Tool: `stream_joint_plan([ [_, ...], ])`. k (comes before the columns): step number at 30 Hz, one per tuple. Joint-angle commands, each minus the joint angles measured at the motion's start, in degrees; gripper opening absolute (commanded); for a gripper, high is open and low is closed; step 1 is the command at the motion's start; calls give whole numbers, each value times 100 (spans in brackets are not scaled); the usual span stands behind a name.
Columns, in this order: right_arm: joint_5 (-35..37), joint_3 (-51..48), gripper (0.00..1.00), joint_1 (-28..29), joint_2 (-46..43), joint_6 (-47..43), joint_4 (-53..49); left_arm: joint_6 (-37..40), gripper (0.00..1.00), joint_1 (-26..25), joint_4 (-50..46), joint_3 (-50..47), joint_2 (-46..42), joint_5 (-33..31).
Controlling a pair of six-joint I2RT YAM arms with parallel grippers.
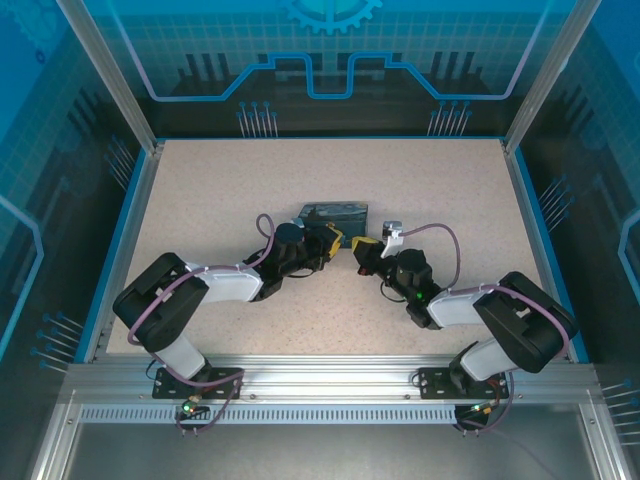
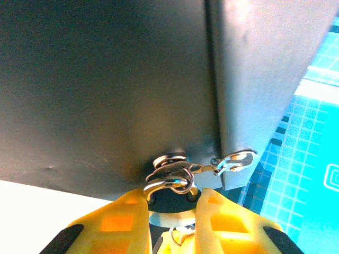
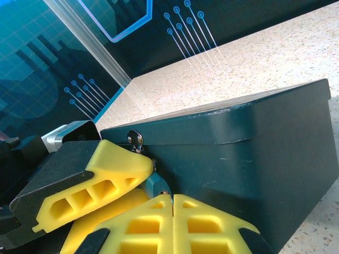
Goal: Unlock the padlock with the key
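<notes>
The padlock (image 2: 168,185) hangs from a hasp (image 2: 233,161) on the front of the dark box (image 1: 335,212). My left gripper (image 2: 170,198) is shut on the padlock, whose silver shackle sticks up between the yellow fingers. In the right wrist view the bluish padlock body (image 3: 155,185) peeks out beside the left fingers (image 3: 114,169). My right gripper (image 3: 172,200) is shut, its tips pressed against the padlock's face. Only a speck of the key (image 3: 165,193) shows at those tips. From above, the left gripper (image 1: 332,238) and the right gripper (image 1: 360,244) meet just in front of the box.
The box stands at the middle of the speckled table (image 1: 220,190). A blue rim and metal posts (image 1: 115,75) frame the table. A silvery latch plate (image 3: 135,138) sits on the box's lid edge, above the left fingers.
</notes>
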Motion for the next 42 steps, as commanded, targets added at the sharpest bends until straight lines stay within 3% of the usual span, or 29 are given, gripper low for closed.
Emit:
stream_joint_plan([
  [1, -41, 172, 0, 62, 109, 10, 240, -76, 0, -36, 447, 167, -3, 62],
  [42, -134, 242, 0, -77, 130, 1, 367, -118, 0, -40, 530, 123, 22, 110],
])
